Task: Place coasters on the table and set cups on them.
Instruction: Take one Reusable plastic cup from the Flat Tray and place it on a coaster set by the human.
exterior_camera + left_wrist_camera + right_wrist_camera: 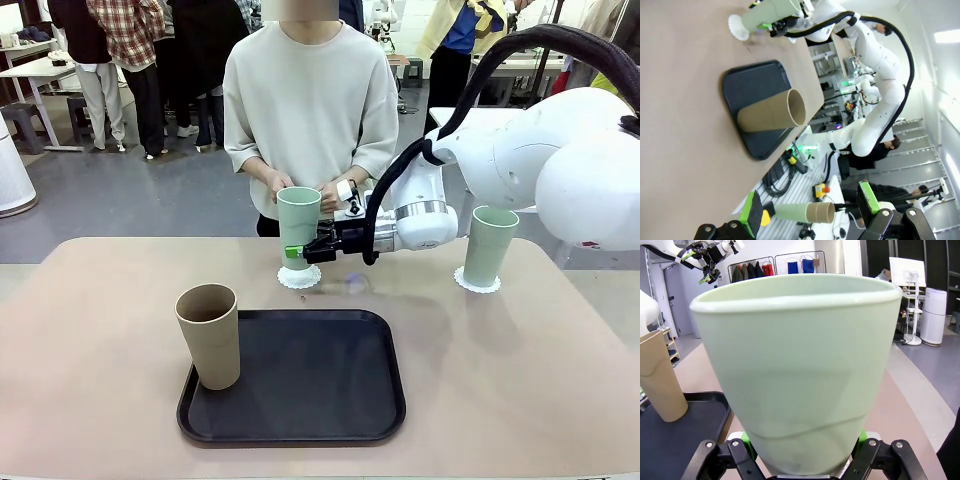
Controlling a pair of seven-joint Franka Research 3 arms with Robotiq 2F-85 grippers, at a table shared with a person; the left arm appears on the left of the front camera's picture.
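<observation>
Right now your right gripper [303, 250] is pinching a mint cup [298, 215] low on its wall, one pad on each side. It holds the cup upright just beyond the far edge of the tray [310, 385], straight over a coaster [299, 279] lying on the table [520, 390]. That low grip likely keeps the tall cup steady and lets its base come down flat on the lacy disc. You cannot tell from here whether the base already touches the disc, so judge the release with care. The person's hands [275, 183] sit just behind this cup, close enough to be bumped by a hasty retreat. Off beyond the tray's far right corner, a second mint cup [490, 243] stands on a second coaster [477, 284], so that pair looks finished. The tan cup [209, 335] stands upright on the tray's left edge with no coaster beneath it, and looks to be the one left. Your left gripper [809, 209] hangs with its fingers spread and nothing between them, well off from the tray on the tan cup's side.
</observation>
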